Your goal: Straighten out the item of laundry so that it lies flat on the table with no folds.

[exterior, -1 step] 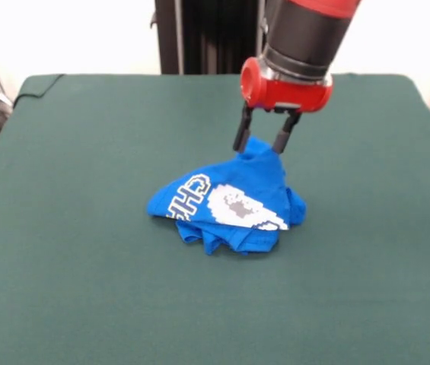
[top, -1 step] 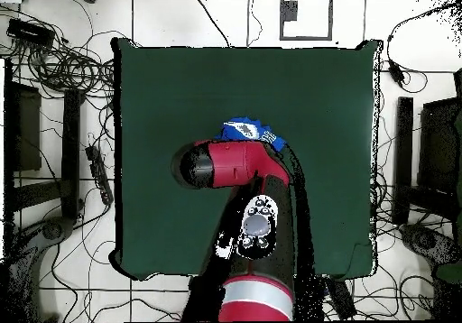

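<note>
The item of laundry (exterior, -1 step: 230, 201), a small bright blue T-shirt with a white-and-grey graphic and white letters, lies crumpled in a heap near the middle of the dark green table (exterior, -1 step: 85, 228). Its far right part is drawn up into a peak. My gripper (exterior, -1 step: 259, 150) comes down from above and holds that peak, one black finger on each side of the cloth. In the overhead view my red arm covers the gripper, and only a blue patch of the T-shirt (top, -1 step: 248, 131) shows beyond the arm on the table (top, -1 step: 162, 103).
Green cloth surrounds the heap on all sides. Cables and black stands (top, -1 step: 54, 139) lie on the floor around the table in the overhead view. A black column (exterior, -1 step: 199, 34) stands behind the far edge.
</note>
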You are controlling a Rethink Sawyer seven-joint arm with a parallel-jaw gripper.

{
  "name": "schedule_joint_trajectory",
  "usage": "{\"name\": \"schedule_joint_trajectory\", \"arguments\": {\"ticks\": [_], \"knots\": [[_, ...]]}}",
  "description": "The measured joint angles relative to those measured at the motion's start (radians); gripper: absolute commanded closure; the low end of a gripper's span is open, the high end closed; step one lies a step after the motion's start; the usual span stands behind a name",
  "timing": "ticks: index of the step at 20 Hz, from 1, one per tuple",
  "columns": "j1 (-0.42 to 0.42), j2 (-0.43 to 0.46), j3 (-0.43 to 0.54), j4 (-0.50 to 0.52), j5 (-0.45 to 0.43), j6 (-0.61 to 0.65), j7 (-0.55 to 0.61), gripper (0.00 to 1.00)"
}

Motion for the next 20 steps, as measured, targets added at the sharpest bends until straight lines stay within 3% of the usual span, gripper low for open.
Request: {"name": "schedule_joint_trajectory", "arguments": {"ticks": [10, 20], "knots": [[-0.025, -0.052, 0.004, -0.005, -0.031, 0.002, 0.000, 0.00], [-0.053, -0.041, 0.008, -0.001, -0.033, -0.016, 0.000, 0.00]]}}
